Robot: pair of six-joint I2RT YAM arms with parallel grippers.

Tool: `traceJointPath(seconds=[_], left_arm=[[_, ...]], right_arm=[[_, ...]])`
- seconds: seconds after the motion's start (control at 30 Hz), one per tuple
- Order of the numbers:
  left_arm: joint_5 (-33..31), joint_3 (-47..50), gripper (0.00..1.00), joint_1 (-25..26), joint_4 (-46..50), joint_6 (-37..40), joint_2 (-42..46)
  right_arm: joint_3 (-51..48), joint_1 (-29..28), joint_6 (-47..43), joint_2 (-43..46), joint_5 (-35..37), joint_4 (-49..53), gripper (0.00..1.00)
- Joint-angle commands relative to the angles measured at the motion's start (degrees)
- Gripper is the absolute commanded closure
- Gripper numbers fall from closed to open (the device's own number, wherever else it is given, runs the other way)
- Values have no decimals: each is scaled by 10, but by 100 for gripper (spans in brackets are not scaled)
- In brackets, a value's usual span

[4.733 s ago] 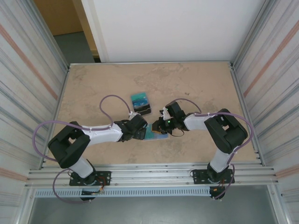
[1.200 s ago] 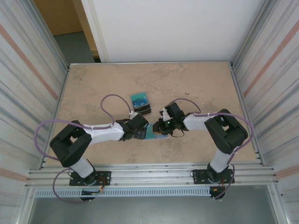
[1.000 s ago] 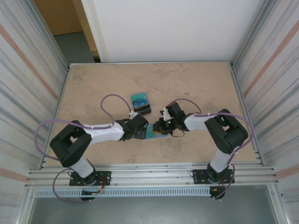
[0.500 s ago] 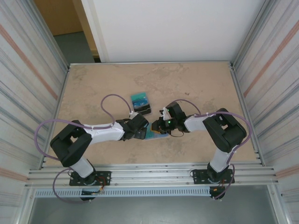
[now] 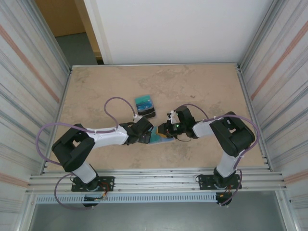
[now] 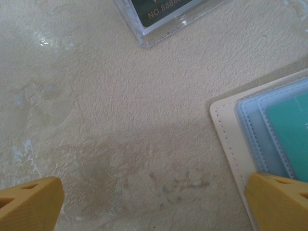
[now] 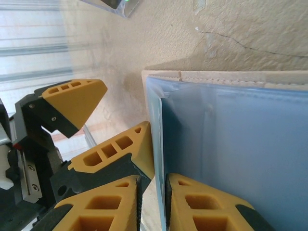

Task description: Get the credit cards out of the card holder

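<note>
- The card holder (image 5: 157, 138) lies on the table (image 5: 202, 86), wedged between the two wrists. From above, the arms cover most of it, leaving a sliver of teal-blue and tan.
- The left gripper (image 6: 154, 204) sits just left of the card holder, low over the table. Its yellow fingers are spread wide apart and grasp nothing.
- One of its fingertips (image 6: 279, 199) overlaps the card holder's tan corner in the left wrist view. I cannot tell whether it touches the corner or hangs just above it.
- That view shows the card holder's stitched tan border, then a pale blue pocket. A teal card (image 6: 291, 125) sits tucked inside the pocket, and the picture's right edge cuts it off.
- The right gripper (image 7: 153, 204) comes in from the card holder's right side. Its fingers are part open around a thin pale blue edge of the card holder.
- Whether a card is between those fingers along with the blue layer is hard to make out.
- In the right wrist view the card holder's pale blue face takes up the right half, with the tan border running along its top. Its right and lower parts run out of the picture.
- The left gripper's yellow fingers show just past the card holder's free edge in that view.
- A stack of cards (image 5: 145, 107) lies behind the card holder, toward the far side of the table and apart from it.
- The left wrist view catches one corner of the stack, with a clear rim and a dark face. The printed lettering on it is cut off at the top of the picture.
</note>
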State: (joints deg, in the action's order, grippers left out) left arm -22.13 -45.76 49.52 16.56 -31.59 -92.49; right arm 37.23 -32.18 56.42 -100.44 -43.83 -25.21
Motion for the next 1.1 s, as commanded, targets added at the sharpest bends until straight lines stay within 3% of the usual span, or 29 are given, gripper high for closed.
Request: traceJointPath(seconds=[0.0,0.57,1.07], left_arm=[[2,5,1,3,30,-5,-34],[1,3,1,3,34,-5,-36],[2,3,1,2,37,-7,-37]], right_arm=[[-6,4,13,22,-22,-27,78],[-18,20,13,34,-24,-26,80],[-23,28,12,40,-24,-26,87]])
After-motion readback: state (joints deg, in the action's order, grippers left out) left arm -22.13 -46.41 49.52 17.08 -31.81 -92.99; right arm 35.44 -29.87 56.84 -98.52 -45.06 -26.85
